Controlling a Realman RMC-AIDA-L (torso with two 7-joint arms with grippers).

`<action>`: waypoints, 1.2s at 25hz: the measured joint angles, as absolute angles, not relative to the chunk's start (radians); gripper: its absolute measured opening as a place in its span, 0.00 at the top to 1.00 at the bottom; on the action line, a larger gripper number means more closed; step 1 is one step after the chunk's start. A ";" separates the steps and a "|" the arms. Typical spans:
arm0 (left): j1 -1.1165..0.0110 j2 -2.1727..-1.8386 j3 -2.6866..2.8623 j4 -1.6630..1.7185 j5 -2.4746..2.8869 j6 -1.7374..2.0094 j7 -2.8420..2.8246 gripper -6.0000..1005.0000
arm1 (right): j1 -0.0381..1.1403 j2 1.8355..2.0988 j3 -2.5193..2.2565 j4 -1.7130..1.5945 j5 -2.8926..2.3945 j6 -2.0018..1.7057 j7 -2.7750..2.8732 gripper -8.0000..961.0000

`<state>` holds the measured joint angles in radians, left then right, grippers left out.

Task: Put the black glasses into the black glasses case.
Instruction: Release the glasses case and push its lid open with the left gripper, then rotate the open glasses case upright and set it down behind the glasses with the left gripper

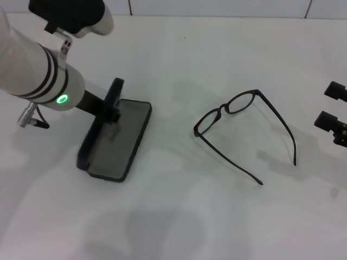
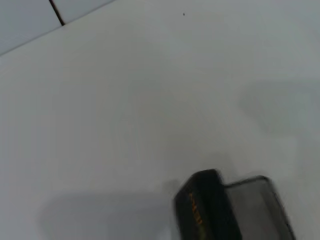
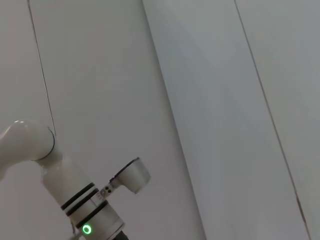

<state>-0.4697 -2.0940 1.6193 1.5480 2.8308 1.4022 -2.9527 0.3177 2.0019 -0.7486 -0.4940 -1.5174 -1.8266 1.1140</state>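
The glasses (image 1: 244, 130) lie unfolded on the table (image 1: 179, 216), temples spread toward the near edge, well apart from the open case (image 1: 116, 141) on the left. The left gripper (image 1: 111, 105) is at the case's raised lid and appears clenched on it; the right gripper (image 1: 333, 116) sits at the right edge with fingers parted, holding nothing. Risk: the spread temples look too wide for the case, and if the lid slips free it may drop shut before insertion.
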 joint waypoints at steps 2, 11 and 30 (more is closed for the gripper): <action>-0.470 -2.094 1.620 1.550 2.831 1.406 -2.957 0.60 | 0.323 2.002 -0.749 -0.494 -1.518 -1.822 1.109 0.17; -0.468 -2.094 1.633 1.576 2.833 1.420 -2.956 0.71 | 0.326 2.002 -0.749 -0.493 -1.519 -1.800 1.107 0.17; -0.497 -2.093 1.764 1.532 2.834 1.059 -2.525 0.78 | 0.305 2.002 -0.739 -0.463 -1.514 -1.796 1.067 0.17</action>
